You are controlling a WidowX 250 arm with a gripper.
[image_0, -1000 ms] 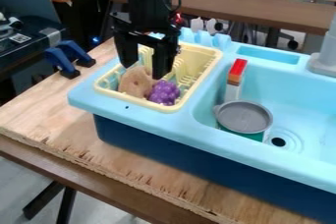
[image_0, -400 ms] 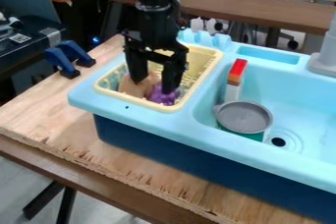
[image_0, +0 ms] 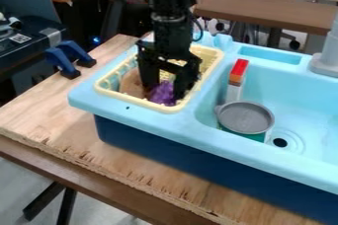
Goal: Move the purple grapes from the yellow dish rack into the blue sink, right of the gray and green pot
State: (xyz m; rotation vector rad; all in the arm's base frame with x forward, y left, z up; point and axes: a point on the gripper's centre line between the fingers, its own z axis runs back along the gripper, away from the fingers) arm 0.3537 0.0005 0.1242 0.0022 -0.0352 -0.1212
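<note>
Taking 12 o'clock as the side away from me, I see the black gripper (image_0: 165, 91) low inside the pale yellow basket (image_0: 104, 92), its fingers apart, one on either side of a purple, knobbly cluster (image_0: 161, 94). Whether they press on it I can't tell. The cluster lies near the basket's 6 o'clock rim, with little room there, and a rounded, light brown piece (image_0: 132, 84) crowds it at 10 o'clock. More of the basket's length runs off toward 1 o'clock, behind the fingers, and overhead it is open.

The basket looks like thin plastic, slotted along its sides, with rounded corners. It sits in the smooth, light blue sink unit (image_0: 147, 121), whose ledge divides it from the deeper basin at 3 o'clock. In there, a round grey pan (image_0: 245, 117) lies at the cluster's 4 o'clock, just over something green (image_0: 245, 135); the dark drain hole (image_0: 280, 142) is at the pan's 4 o'clock. A narrow, upright piece with a red top (image_0: 239, 66) stands at the pan's 12 o'clock.

Two blue clamps (image_0: 64, 60) grip the plywood (image_0: 63, 120) at the basket's 10 o'clock; the board's near edge is rough and splintered.
</note>
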